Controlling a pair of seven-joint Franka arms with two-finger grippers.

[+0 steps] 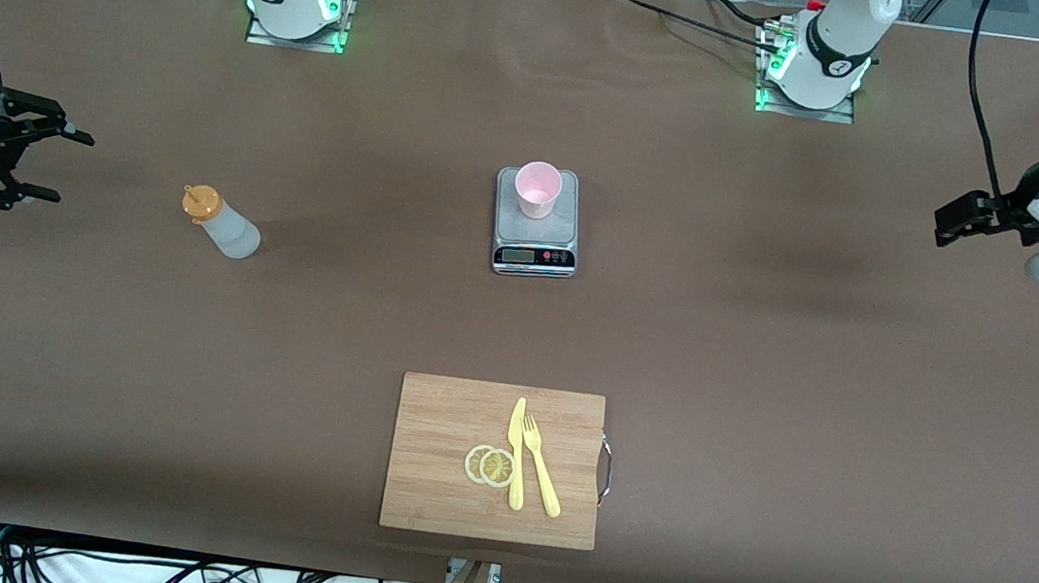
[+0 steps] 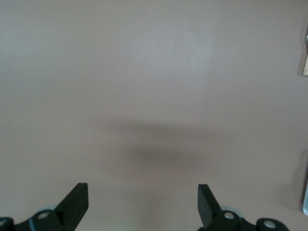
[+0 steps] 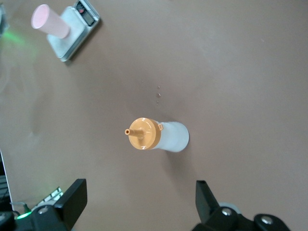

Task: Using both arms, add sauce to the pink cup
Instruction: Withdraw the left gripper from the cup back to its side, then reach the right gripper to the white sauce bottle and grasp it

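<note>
The sauce bottle (image 1: pixel 221 220), translucent with an orange nozzle cap, stands upright on the brown table toward the right arm's end. The pink cup (image 1: pixel 537 189) stands on a small grey kitchen scale (image 1: pixel 535 240) at mid-table. My right gripper (image 1: pixel 62 166) hovers open over the table's edge, beside the bottle and apart from it. In the right wrist view the bottle (image 3: pixel 163 135) lies ahead of the open right gripper (image 3: pixel 141 199), with the cup (image 3: pixel 48 21) farther off. My left gripper (image 1: pixel 950 223) hangs open over the left arm's end; its wrist view shows the left gripper (image 2: pixel 143 202) over bare table.
A wooden cutting board (image 1: pixel 456 421) lies nearer to the front camera than the scale. It carries a yellow knife (image 1: pixel 516 452), a yellow fork (image 1: pixel 539 478) and two lemon slices (image 1: pixel 490 465). Both arm bases stand along the table's back edge.
</note>
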